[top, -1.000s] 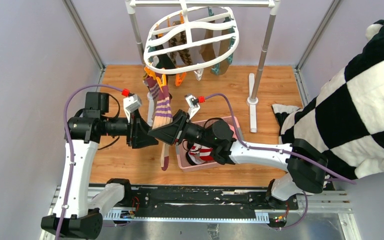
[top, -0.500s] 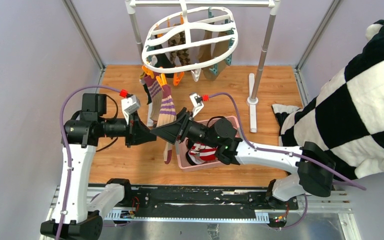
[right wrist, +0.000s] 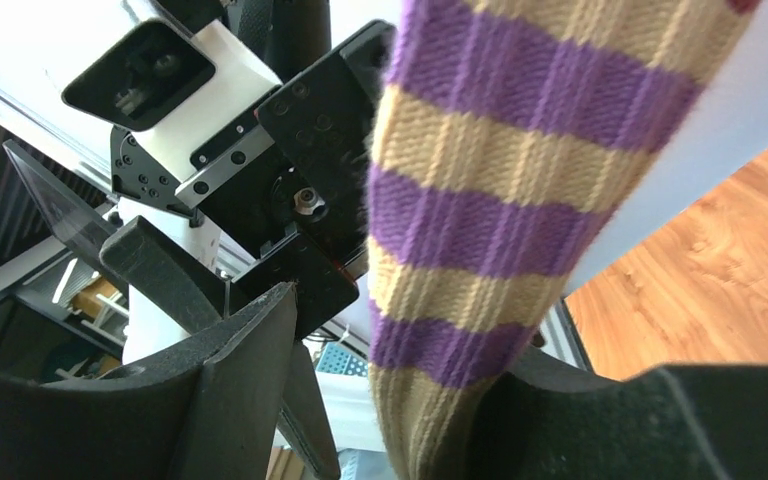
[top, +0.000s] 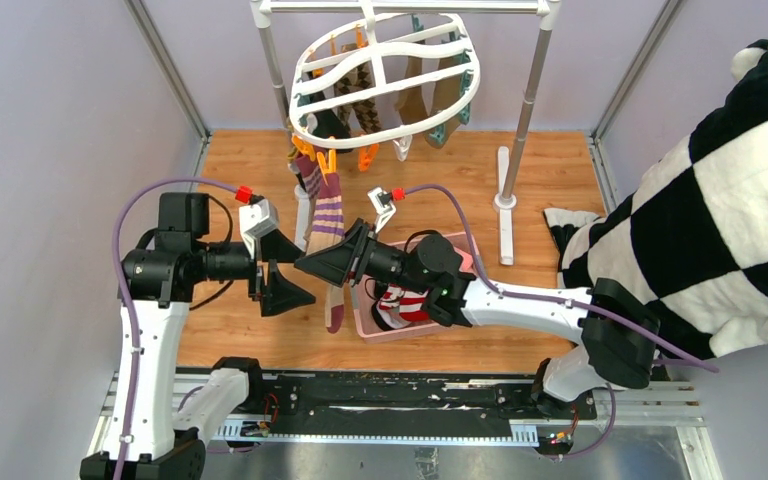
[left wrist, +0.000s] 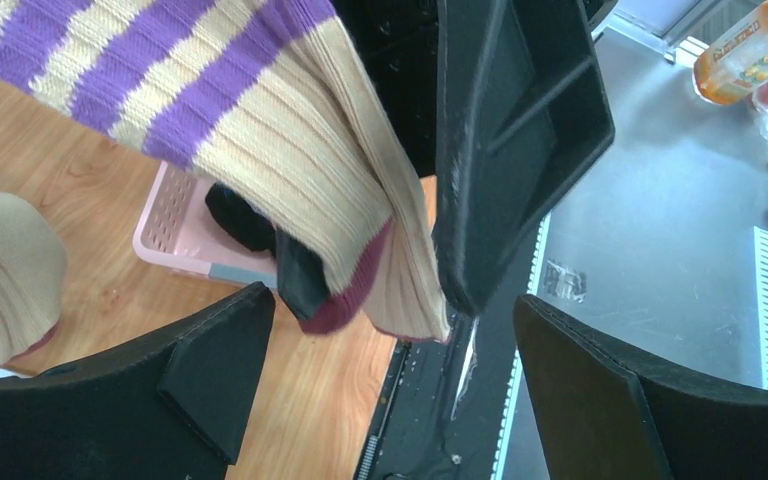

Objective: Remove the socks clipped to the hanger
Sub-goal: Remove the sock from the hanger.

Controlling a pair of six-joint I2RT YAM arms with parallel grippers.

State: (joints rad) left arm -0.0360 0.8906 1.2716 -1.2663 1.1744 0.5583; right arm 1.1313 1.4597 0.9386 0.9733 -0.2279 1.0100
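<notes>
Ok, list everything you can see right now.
hanger: one, white, on the rack
rack: one, grey, back of table
striped socks: two it seems, beige-purple, clipped at hanger's near edge
other socks: several, brown, olive, black, clipped under hanger
basket: one, pink, under right arm
red-white sock: one, in basket
cloth: one, black-white checked, right side
table: one, wood
left hand: black, open, beside a striped sock
right hand: black, open, striped sock between its fingers

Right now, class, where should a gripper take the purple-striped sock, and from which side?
Pinch the striped sock at mid-leg, below its orange clip, coming level from the near side: it hangs straight down as a flat limp band, so a downward pull would probably free it.
</notes>
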